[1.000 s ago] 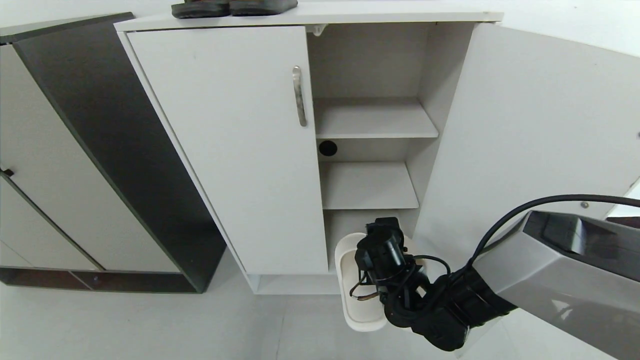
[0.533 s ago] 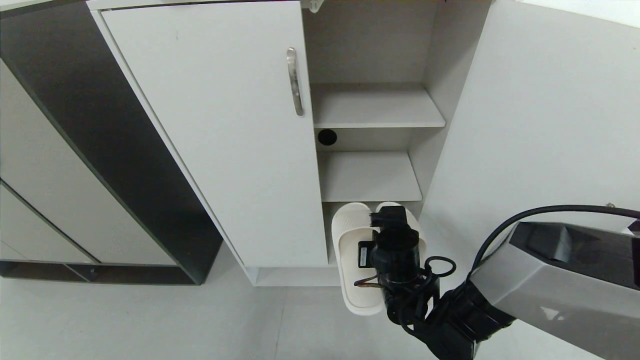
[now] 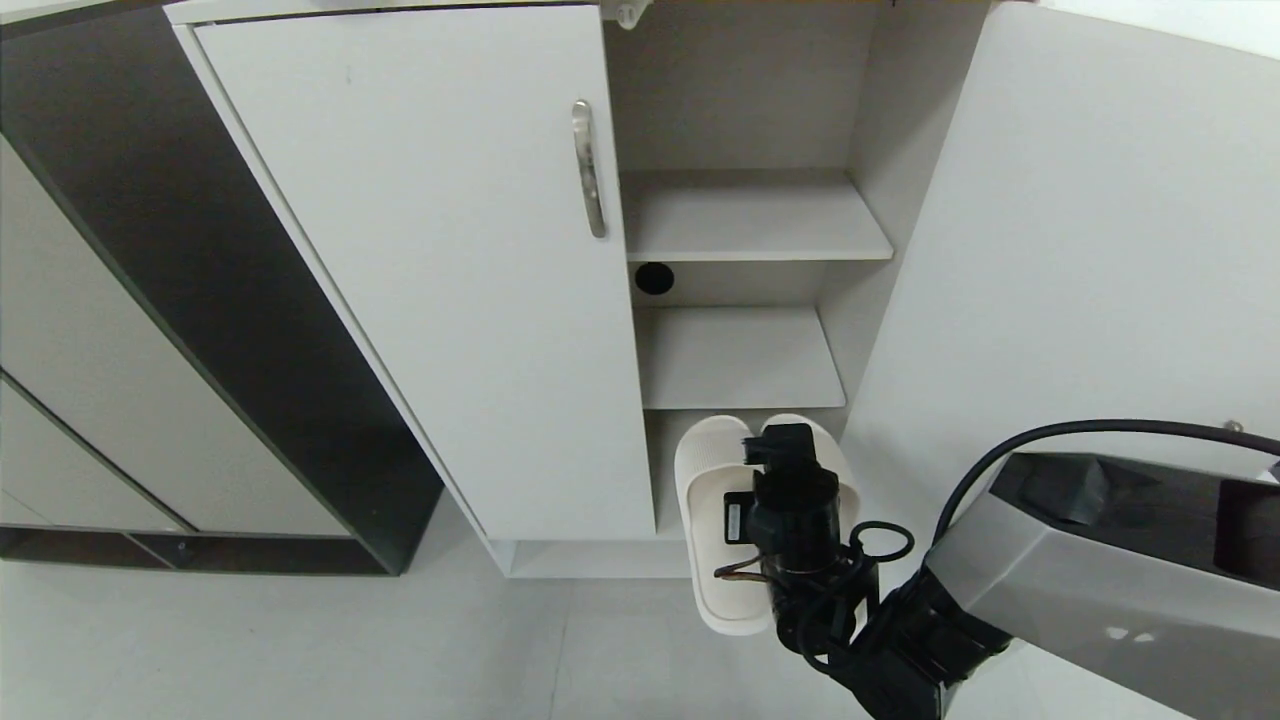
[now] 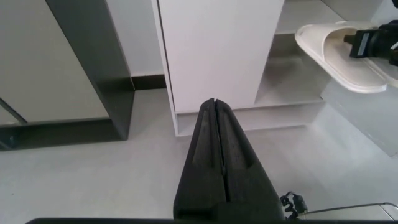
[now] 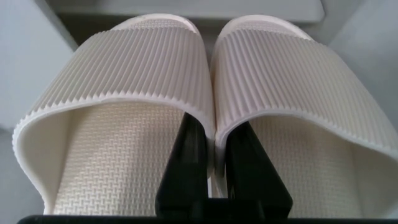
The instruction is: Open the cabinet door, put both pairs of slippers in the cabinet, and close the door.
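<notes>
Head view: my right gripper (image 3: pixel 779 447) clamps both cream ribbed slippers (image 3: pixel 714 580) over the white cabinet (image 3: pixel 740 356) bottom lip, open door (image 3: pixel 1050 250) at three o'clock, left gripper (image 4: pixel 214 104) closed, empty.

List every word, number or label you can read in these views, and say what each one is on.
No text can be read here.
Small white label on the right gripper: too small to read.
Cream slippers, cabinet door, shelves: no print visible.
</notes>
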### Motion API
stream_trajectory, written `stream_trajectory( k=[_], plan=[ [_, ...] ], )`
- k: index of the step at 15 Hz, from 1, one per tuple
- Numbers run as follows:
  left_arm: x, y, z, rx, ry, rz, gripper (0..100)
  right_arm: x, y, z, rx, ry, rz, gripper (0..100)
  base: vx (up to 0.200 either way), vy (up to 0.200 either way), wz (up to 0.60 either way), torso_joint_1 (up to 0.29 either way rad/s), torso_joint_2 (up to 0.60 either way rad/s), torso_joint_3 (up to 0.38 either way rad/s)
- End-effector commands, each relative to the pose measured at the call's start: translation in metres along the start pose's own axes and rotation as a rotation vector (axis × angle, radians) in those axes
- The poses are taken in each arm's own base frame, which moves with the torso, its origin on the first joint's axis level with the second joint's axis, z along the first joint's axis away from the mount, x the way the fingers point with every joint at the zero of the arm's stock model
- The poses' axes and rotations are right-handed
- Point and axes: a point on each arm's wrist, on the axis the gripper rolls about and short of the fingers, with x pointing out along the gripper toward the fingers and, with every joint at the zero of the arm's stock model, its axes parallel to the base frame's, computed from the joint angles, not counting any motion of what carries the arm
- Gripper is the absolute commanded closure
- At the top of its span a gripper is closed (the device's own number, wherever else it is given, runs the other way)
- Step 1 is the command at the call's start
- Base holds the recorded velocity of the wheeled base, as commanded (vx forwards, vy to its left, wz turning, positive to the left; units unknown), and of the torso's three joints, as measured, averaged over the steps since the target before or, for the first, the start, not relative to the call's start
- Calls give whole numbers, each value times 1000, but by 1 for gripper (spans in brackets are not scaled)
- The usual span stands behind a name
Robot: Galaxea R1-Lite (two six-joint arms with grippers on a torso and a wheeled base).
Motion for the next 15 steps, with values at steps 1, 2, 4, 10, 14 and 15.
stream_trajectory(
  k=[1, 2, 4, 10, 14, 15],
  plan=[
    [0, 0, 0, -1, 1, 0, 100, -6, -1, 7, -3, -9, 7, 100, 0, 0, 0, 0, 0, 0],
    [0, 0, 0, -1, 1, 0, 100, -14, -1, 11, -16, -8, 18, 100, 0, 0, 0, 0, 0, 0],
    [0, 0, 0, -1, 1, 0, 100, -34, -7, 20, -28, -3, 21, 100, 0, 0, 0, 0, 0, 0],
    [0, 0, 0, -1, 1, 0, 100, -83, -28, 15, -81, 45, -1, 100, 0, 0, 0, 0, 0, 0],
    [0, 0, 0, -1, 1, 0, 100, -77, -38, 9, -81, 62, -38, 100, 0, 0, 0, 0, 0, 0],
    [0, 0, 0, -1, 1, 0, 100, -73, -43, 10, -79, 63, -64, 100, 0, 0, 0, 0, 0, 0]
  ],
)
